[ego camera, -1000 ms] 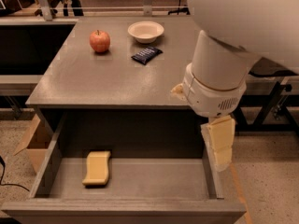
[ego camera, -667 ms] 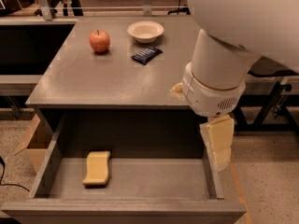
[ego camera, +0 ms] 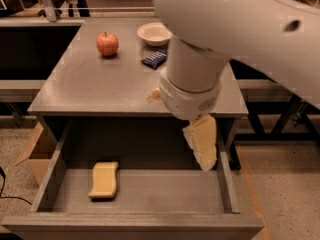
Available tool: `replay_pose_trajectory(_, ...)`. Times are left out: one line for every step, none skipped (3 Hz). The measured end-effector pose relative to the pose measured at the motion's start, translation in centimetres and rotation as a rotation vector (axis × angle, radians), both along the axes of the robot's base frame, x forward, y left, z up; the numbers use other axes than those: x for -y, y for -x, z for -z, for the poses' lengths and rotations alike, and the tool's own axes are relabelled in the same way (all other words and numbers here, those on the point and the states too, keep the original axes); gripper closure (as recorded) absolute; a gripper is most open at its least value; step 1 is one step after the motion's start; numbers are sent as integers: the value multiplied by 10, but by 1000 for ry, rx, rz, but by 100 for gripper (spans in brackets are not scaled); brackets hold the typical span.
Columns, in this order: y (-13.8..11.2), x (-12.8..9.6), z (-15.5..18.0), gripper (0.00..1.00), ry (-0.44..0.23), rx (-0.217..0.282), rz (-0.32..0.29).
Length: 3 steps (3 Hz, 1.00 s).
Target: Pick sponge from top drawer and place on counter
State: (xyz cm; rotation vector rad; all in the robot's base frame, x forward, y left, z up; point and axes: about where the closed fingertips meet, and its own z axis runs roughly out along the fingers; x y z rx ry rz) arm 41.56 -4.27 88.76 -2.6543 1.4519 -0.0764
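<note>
We see the robot's pale yellow hand (ego camera: 201, 143) hanging at the end of the thick white arm (ego camera: 192, 79). It sits just in front of the near edge of the large flat grey metal tabletop (ego camera: 100, 89), towards its near right corner. It hovers over the right end of the wide, shallow grey metal drawer (ego camera: 135, 223), which stands pulled out beneath that near edge. The hand is close to the drawer's right wall and touches nothing. It is spread wide open, with a finger showing at each side of the arm's white wrist.

The small pale yellow soft rectangular sponge (ego camera: 104, 180), with its wavy edges, lies flat on the drawer floor in the left half, its long side running front to back. It is below the near left part of the tabletop and nearer the drawer's front panel than its back. The sponge lies well apart from the hand, to the left of it and lower down, with bare drawer floor between them.

On the tabletop we find a round red apple (ego camera: 107, 44) towards the far left corner. A shallow white bowl (ego camera: 155, 33) stands at the far edge near its middle. A small dark blue packet (ego camera: 154, 59) lies just in front of the bowl. A brown cardboard box (ego camera: 34, 149) stands on the floor to the left of the drawer.
</note>
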Motion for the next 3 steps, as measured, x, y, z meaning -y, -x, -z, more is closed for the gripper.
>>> replay_pose_trajectory(-5, -56, 5, 0, 2, 14, -253)
replay_pose_trajectory(4, -101, 16, 0, 4, 6, -458)
replay_pose_trajectory(11, -144, 40, 0, -13, -38, -610)
